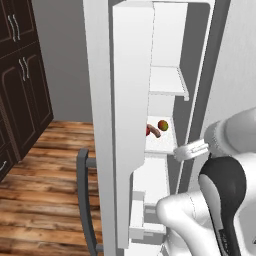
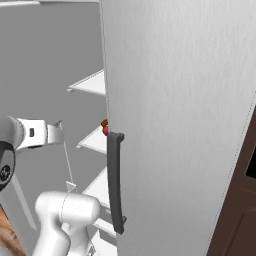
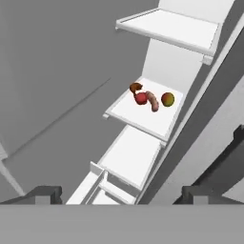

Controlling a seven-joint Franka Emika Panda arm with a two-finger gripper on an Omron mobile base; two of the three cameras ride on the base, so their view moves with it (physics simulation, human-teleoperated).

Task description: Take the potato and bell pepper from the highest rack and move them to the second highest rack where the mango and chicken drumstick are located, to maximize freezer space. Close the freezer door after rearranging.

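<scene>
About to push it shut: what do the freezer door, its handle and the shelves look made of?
The freezer door looks like painted metal or plastic: flat matte white, faint streaks. Its handle looks like dark grey plastic or coated metal, smooth and dull. The shelf under the mango and bell pepper looks like opaque white plastic, though the render leaves it open.

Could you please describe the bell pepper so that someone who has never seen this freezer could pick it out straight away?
Look inside the open white freezer, at the second shelf from the top, where a few small items sit together. The bell pepper is the plain glossy red ball touching the brown chicken drumstick. Unlike the mango on the drumstick's other side, it shows no yellow or green.
</scene>
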